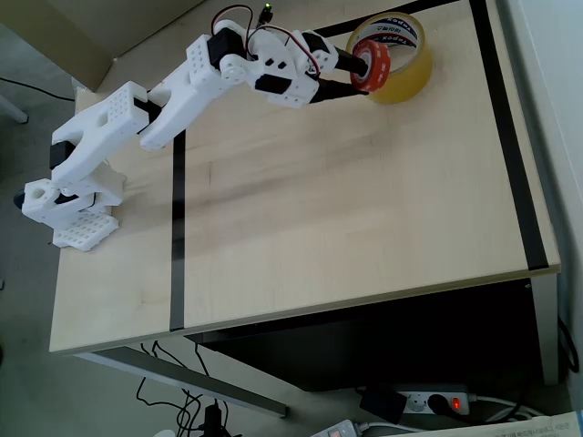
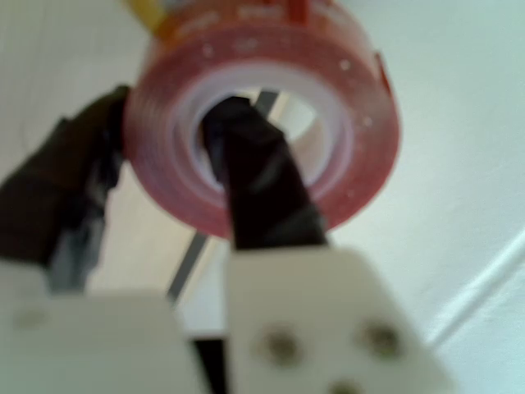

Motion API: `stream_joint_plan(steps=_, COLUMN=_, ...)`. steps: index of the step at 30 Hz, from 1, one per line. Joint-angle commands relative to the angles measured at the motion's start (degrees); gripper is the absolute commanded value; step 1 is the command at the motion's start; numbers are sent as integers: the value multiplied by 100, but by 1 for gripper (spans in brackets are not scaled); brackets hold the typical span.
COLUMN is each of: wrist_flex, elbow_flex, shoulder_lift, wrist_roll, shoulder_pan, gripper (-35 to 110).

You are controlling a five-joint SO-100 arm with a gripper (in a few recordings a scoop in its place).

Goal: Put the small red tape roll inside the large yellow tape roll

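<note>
A white two-finger gripper clamps the small glossy red tape roll, one finger through its core, at the large amber-yellow tape roll's rim; centring over the opening likely precedes release.

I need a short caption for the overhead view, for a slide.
Gripper holds the small red tape roll at the large yellow tape roll near the table's far edge.
</note>
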Motion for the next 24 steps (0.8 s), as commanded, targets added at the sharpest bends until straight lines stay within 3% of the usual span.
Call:
stream_joint_plan(steps=1, wrist_flex=-334, elbow_flex=-536, shoulder_lift=413, wrist_roll=105, shoulder_pan=-158, gripper=0)
stream_joint_plan(steps=18, wrist_flex=-694, elbow_flex=-404, shoulder_lift=308, wrist_roll=105, shoulder_pan=-422, gripper=0)
stream_joint_plan(steps=24, wrist_flex=-633, elbow_flex=-255, shoulder_lift=149, wrist_roll=105, shoulder_pan=-387, gripper=11)
